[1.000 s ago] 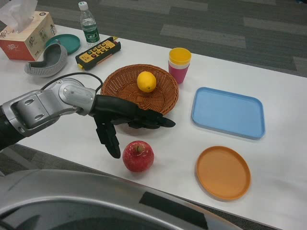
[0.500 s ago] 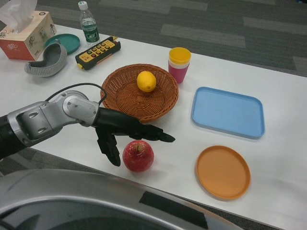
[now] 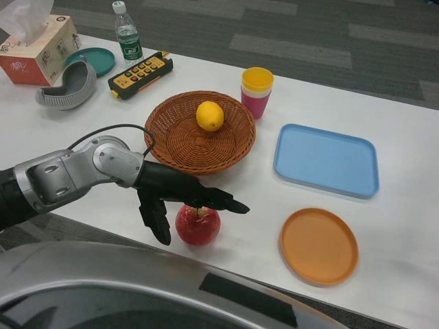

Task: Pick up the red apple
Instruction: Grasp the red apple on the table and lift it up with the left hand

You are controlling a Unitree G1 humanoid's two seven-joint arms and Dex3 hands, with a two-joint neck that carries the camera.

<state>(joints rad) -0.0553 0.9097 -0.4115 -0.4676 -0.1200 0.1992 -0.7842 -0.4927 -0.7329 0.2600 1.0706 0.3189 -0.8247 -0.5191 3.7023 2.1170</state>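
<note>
Head view. Left arm: silver forearm entering from the 9 o'clock edge, reaching toward picture centre, a thin black cable looping over its wrist. Left hand (image 3: 180,199): black, held over the red apple (image 3: 198,225); long fingers lie flat across the top of the fruit pointing to 3 o'clock, the thumb hangs down at the apple's 9 o'clock side. The fingers are spread and not closed round the fruit; whether they touch its skin cannot be told. Right hand: not seen.

Red apple: on the white worktop (image 3: 411,171), near its front edge, at 6 o'clock from the wicker basket (image 3: 199,133); its upper part is covered by the fingers.

Basket: holds one yellow lemon (image 3: 210,116). Stacked cups (image 3: 256,92), yellow over pink, at its 2 o'clock. Blue tray (image 3: 326,160) at its 3 o'clock; orange plate (image 3: 319,246) at 6 o'clock from the tray.

Writing: tissue box (image 3: 34,49) at the 10 o'clock corner carries red characters, too small to read, and is cut by the frame. Water bottle (image 3: 127,34), green label, unreadable. Yellow-and-black remote (image 3: 141,74), its key markings illegible. Teal dish (image 3: 94,59) partly behind a grey curved object (image 3: 67,90) of unclear kind.
</note>
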